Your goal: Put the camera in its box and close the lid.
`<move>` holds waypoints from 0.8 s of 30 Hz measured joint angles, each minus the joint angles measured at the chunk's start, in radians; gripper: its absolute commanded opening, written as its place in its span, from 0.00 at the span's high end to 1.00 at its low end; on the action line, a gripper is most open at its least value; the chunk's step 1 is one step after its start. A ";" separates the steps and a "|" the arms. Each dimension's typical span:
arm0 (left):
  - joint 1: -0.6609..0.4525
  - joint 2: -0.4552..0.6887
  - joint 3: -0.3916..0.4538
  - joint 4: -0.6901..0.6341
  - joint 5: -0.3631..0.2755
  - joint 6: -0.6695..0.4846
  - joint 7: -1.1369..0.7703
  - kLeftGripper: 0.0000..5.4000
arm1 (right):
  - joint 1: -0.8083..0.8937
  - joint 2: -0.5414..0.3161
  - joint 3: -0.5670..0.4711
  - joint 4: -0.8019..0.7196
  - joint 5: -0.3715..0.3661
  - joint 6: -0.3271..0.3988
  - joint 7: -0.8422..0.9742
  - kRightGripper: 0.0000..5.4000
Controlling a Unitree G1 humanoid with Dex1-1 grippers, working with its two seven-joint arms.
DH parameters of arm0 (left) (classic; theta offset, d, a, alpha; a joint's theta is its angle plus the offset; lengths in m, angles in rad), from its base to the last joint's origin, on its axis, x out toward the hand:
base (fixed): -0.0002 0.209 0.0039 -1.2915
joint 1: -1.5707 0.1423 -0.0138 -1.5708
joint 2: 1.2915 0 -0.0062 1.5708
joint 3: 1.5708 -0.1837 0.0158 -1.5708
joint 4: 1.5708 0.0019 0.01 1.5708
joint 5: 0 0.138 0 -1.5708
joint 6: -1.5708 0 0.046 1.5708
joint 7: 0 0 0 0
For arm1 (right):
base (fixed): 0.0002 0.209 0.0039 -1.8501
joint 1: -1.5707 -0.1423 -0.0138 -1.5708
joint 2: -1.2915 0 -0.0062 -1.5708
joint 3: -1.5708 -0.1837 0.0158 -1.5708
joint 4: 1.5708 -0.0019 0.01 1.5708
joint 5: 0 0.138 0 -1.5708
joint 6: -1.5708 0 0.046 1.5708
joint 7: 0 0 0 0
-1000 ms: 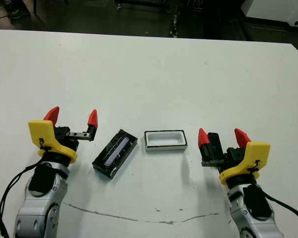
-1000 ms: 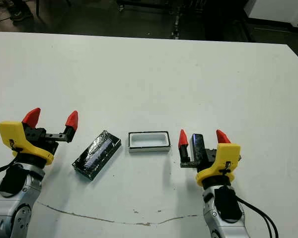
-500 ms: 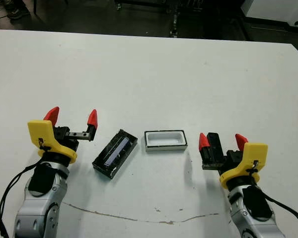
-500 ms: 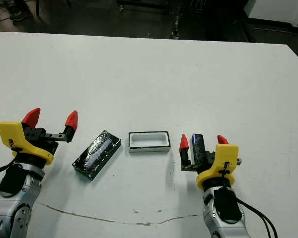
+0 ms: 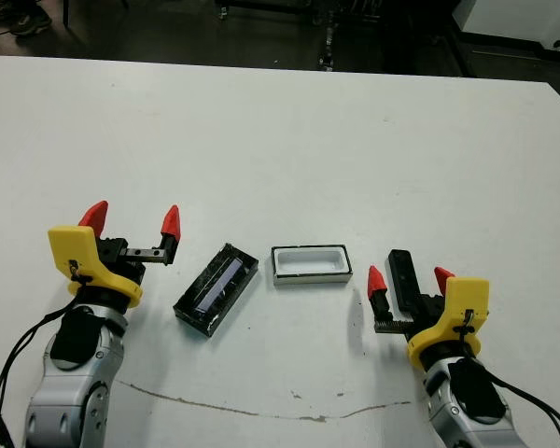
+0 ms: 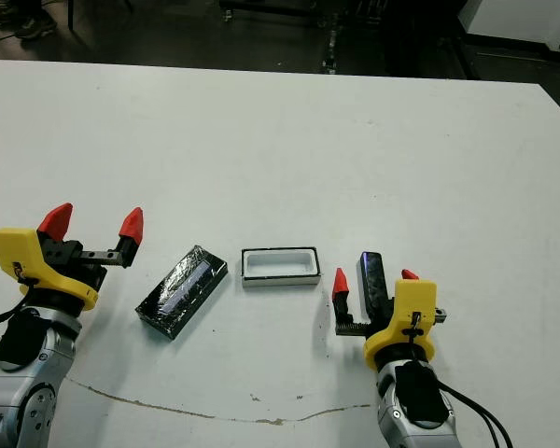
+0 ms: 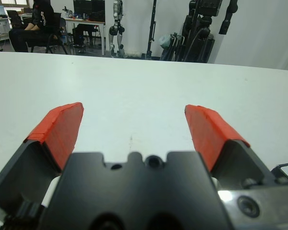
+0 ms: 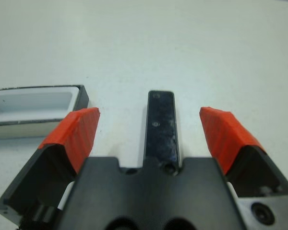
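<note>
The camera [image 5: 401, 273], a slim black bar, lies on the white table just right of the box [image 5: 310, 278]. My right gripper [image 5: 410, 277] is open and straddles it; in the right wrist view the camera [image 8: 162, 125] sits between the red fingertips [image 8: 78, 130], with a gap on each side. The box [image 8: 81, 96] is a shallow white tray with a dark rim, and it holds nothing. The black lid [image 5: 217, 288], with a glossy strip along its middle, lies slanted left of the box. My left gripper [image 5: 133, 217] hovers open left of the lid, holding nothing.
A thin dark crack line [image 5: 261, 411] runs across the table near its front edge. Beyond the far edge are dark floor and equipment stands [image 5: 329, 37]. In the left wrist view a person [image 7: 41, 19] sits at a desk far behind.
My right gripper has drawn back toward the table's near edge, so more of the camera shows ahead of its fingertips. The camera, box, lid and left gripper stay put.
</note>
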 measured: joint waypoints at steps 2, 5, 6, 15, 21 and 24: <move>0.000 0.000 0.000 0.000 0.000 0.000 0.000 0.00 | 0.009 0.007 0.001 -0.002 0.000 0.009 -0.007 0.04; 0.000 0.000 0.000 0.000 0.000 0.000 0.000 0.00 | 0.012 0.021 0.004 -0.006 0.000 0.034 -0.017 0.12; 0.000 0.000 0.000 0.000 0.000 0.000 0.000 0.00 | 0.013 0.023 0.005 -0.010 0.000 0.046 -0.021 0.15; 0.000 0.000 0.001 0.000 0.000 0.000 0.000 0.00 | 0.035 0.041 0.009 -0.030 0.001 0.090 -0.038 0.42; 0.000 0.002 0.001 0.000 -0.002 0.001 0.000 0.00 | 0.052 0.093 0.000 -0.035 0.018 0.114 -0.056 0.60; 0.000 0.002 0.001 0.000 -0.002 0.004 0.000 0.00 | 0.055 0.103 -0.005 -0.037 0.022 0.114 -0.056 0.70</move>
